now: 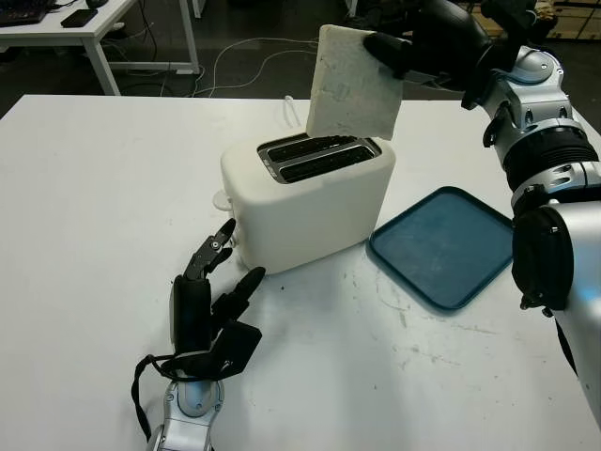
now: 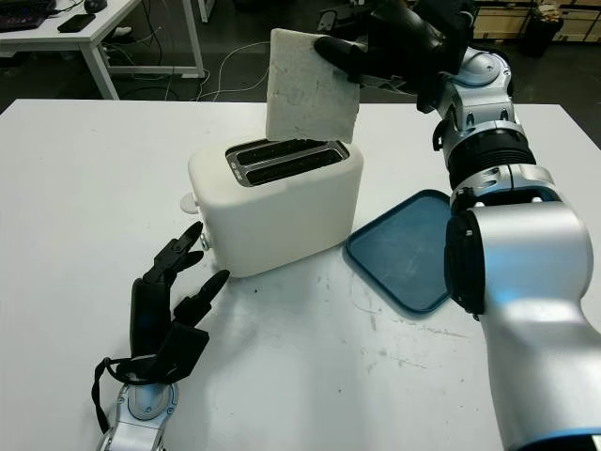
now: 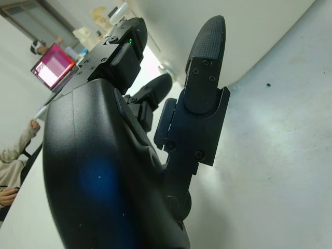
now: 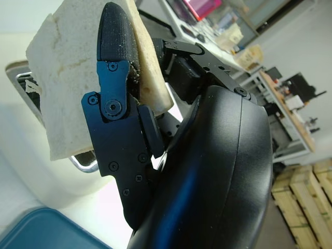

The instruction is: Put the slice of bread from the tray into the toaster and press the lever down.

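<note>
One slice of bread (image 1: 352,83) was pinched at its upper corner by the right hand (image 1: 413,49), fingers closed on it, the slice hanging below and to the inner side of that hand. It hung above the toaster (image 1: 305,193), well clear of the table (image 1: 103,188), its lower edge just over the two slots (image 1: 317,155) and not yet inside either. The slice was tilted, its lower edge slanting rather than lying parallel to the slot openings. The slots ran lengthwise across the toaster top; the flat of the bread stood roughly along that same line, though exact alignment could not be confirmed. The coming move appeared to call for squaring the slice and lowering it straight down from the hand.

The left hand (image 1: 208,301) was open, holding nothing, just beside the toaster's near end. It was the nearer hand to that end, where the lever is judged to sit. The tray (image 1: 451,246) lay below the right arm, bare.
</note>
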